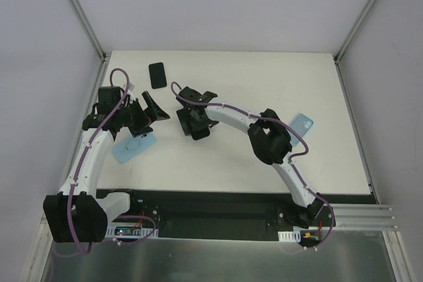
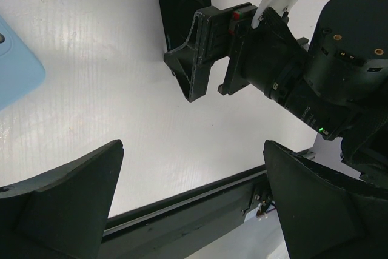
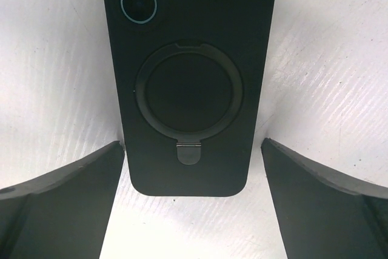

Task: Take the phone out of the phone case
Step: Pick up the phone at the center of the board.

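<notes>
White bench. Left jaws released, holding nothing, over bare bench. Right jaws released wide, hovering with the black cased phone framed between them, not gripping it. Phone lies flat, ring side up, a little left-of-centre on bench. Light blue case beside left jaws.

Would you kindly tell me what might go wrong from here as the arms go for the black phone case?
1. The black phone case lies flat, ring side up, on the smooth table. The open right pincer may well push it away rather than grip it.
2. The left pincer, also open, faces the right one at close range, so the two could collide if both close in.
</notes>
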Robot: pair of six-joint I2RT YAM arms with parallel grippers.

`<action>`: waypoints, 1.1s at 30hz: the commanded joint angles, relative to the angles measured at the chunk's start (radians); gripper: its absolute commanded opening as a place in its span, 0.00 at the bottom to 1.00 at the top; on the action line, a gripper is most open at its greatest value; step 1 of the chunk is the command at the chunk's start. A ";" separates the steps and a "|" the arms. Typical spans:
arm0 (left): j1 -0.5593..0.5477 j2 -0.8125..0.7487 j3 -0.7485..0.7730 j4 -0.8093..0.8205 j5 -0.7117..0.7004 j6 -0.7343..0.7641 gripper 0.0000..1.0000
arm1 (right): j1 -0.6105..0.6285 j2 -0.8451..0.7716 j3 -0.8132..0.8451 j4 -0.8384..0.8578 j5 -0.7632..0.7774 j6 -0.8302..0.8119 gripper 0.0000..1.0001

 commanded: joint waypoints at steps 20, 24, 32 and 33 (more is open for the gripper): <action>0.008 0.013 -0.080 0.125 0.200 -0.094 0.98 | -0.052 -0.296 -0.338 0.192 -0.203 0.094 0.32; 0.008 0.051 -0.131 0.211 0.253 -0.149 0.97 | -0.097 -0.408 -0.514 0.381 -0.443 0.182 0.23; -0.005 0.206 -0.235 0.411 0.306 -0.286 0.95 | -0.118 -0.467 -0.633 0.576 -0.611 0.308 0.19; -0.020 0.224 -0.232 0.429 0.306 -0.290 0.95 | -0.117 -0.465 -0.639 0.587 -0.628 0.327 0.19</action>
